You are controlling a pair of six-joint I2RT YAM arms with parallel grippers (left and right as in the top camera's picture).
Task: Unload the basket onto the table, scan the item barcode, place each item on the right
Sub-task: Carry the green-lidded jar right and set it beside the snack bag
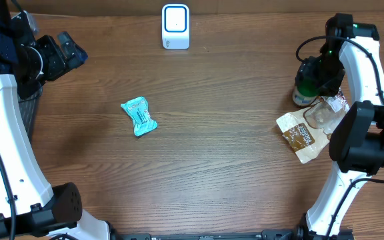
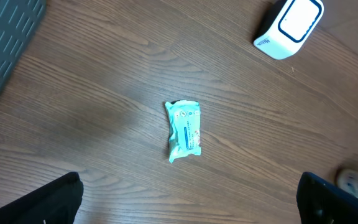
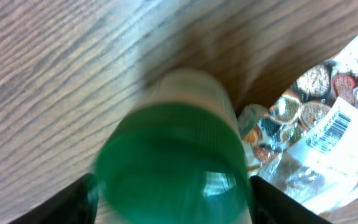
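Green-capped pale plastic bottle [image 1: 303, 92] is judged not yet scanned, upright at the right of the grained wooden table [image 1: 212, 167], well apart from the scanner; the ridged cap is flanked by the right claw [image 3: 173, 199], grip not discernible; a crinkled brown snack pouch [image 1: 299, 137], boxy white scanner [image 1: 175, 27] and crumpled teal packet [image 1: 139, 116] are seen; the left claw [image 2: 188, 202] is spread, empty.

Overhead stares straight down, taking in the whole table [image 1: 219, 173]. Left wrist rides high, looking down at the teal packet [image 2: 183, 130] and white scanner [image 2: 289, 26], both shared with overhead. Right wrist is jammed close above the green-capped bottle [image 3: 173, 168], blurred.
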